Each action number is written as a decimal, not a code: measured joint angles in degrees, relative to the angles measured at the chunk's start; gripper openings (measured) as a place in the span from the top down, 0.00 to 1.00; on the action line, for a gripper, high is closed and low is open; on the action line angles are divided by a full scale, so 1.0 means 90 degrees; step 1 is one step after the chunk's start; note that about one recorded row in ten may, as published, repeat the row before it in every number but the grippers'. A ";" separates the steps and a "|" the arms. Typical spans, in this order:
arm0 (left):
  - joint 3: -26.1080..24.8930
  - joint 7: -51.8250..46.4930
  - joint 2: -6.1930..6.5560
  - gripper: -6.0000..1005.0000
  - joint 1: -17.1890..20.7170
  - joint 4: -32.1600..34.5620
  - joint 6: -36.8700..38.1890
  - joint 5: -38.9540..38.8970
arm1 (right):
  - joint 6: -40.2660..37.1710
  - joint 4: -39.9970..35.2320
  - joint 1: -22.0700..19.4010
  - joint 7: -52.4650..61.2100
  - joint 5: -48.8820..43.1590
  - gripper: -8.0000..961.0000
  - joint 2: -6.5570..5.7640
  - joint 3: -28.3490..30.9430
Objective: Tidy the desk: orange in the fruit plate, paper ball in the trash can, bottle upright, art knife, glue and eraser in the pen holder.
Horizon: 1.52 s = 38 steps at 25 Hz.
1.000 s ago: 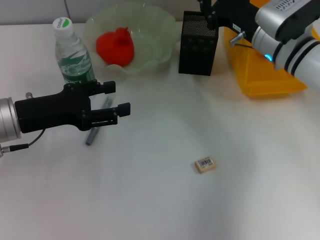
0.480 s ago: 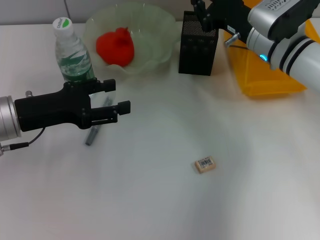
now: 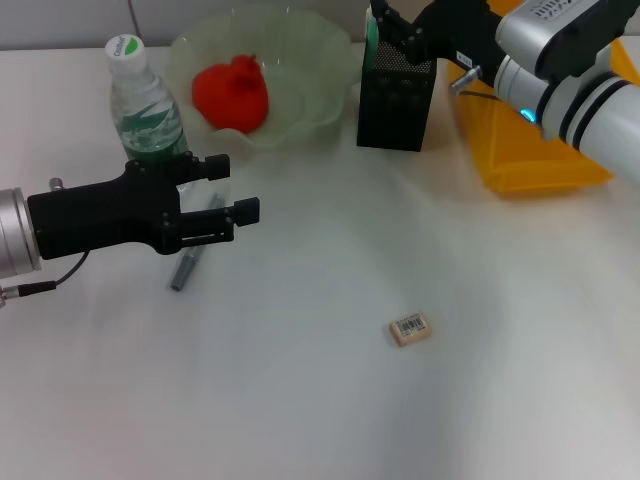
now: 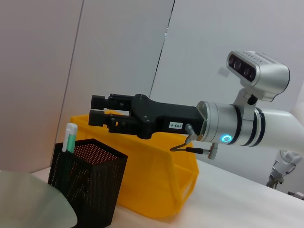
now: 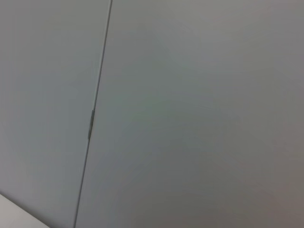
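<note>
Right gripper (image 4: 97,115) above the black pen holder (image 3: 396,92) at one o'clock, fingers parted and empty, glue stick (image 4: 70,138) standing inside, seemingly just dropped. Left gripper (image 3: 238,195) at nine o'clock, spread open, empty, over the art knife (image 3: 186,265), probably next. Eraser (image 3: 411,329) loose at five o'clock.

Open desk (image 3: 480,380) all around the eraser (image 3: 411,329), left gripper (image 3: 236,193) over the art knife (image 3: 187,262), right gripper (image 3: 392,25) crowding the pen holder (image 3: 396,90) top, far edge packed
</note>
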 joint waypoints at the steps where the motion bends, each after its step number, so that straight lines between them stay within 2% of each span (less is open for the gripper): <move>1: 0.0000 0.0000 0.0000 0.20 -0.0001 0.0000 0.0000 0.0000 | -0.0012 -0.0007 -0.0013 0.0005 0.0000 0.45 0.0000 0.0010; 8: 0.0002 0.0019 -0.0002 0.20 -0.0003 -0.0001 0.0003 0.0000 | -0.0115 -0.0135 -0.0143 0.0328 0.0000 0.30 0.0000 0.0058; 11: 0.0002 0.0058 -0.0013 0.20 -0.0002 0.0000 0.0008 0.0001 | -0.0609 -0.0421 -0.0407 0.0514 0.0000 0.21 0.0000 0.0049; 16: 0.0014 0.0056 -0.0020 0.20 0.0018 -0.0001 0.0030 0.0007 | -0.2210 -0.0885 -0.0953 0.0776 0.0000 0.21 -0.0001 -0.0005; 17: 0.0014 0.0056 -0.0020 0.20 0.0018 -0.0001 0.0030 0.0007 | -0.2797 -0.0956 -0.1091 0.0885 -0.0001 0.21 0.0000 -0.0006; 22: 0.0001 0.0047 -0.0020 0.20 0.0034 0.0000 0.0117 0.0010 | -0.3254 -0.0899 -0.1152 0.1202 -0.0014 0.21 -0.0008 -0.0005; 30: 0.0004 0.0101 -0.0020 0.20 0.0034 0.0000 0.0148 0.0011 | -0.3447 -0.0966 -0.1334 0.1987 -0.0259 0.21 -0.0081 0.0022; 31: 0.0006 0.0117 -0.0020 0.20 0.0034 -0.0001 0.0153 0.0011 | -0.3539 -0.0988 -0.1370 0.2150 -0.0328 0.22 -0.0103 0.0038; 34: 0.0007 0.0154 -0.0018 0.20 0.0038 0.0000 0.0178 0.0011 | -0.3908 -0.1187 -0.1561 0.2936 -0.0692 0.22 -0.0277 0.0067; 36: 0.0001 0.0161 0.0000 0.20 0.0044 0.0000 0.0237 0.0011 | -0.4177 -0.1415 -0.1727 0.3654 -0.1112 0.22 -0.0472 0.0103; 37: 0.0001 0.0163 0.0014 0.20 0.0047 0.0000 0.0271 0.0011 | -0.4461 -0.1647 -0.1850 0.4436 -0.1673 0.22 -0.0711 0.0259; 38: 0.0001 0.0163 0.0014 0.20 0.0047 0.0000 0.0271 0.0011 | -0.4461 -0.1647 -0.1850 0.4436 -0.1673 0.22 -0.0711 0.0259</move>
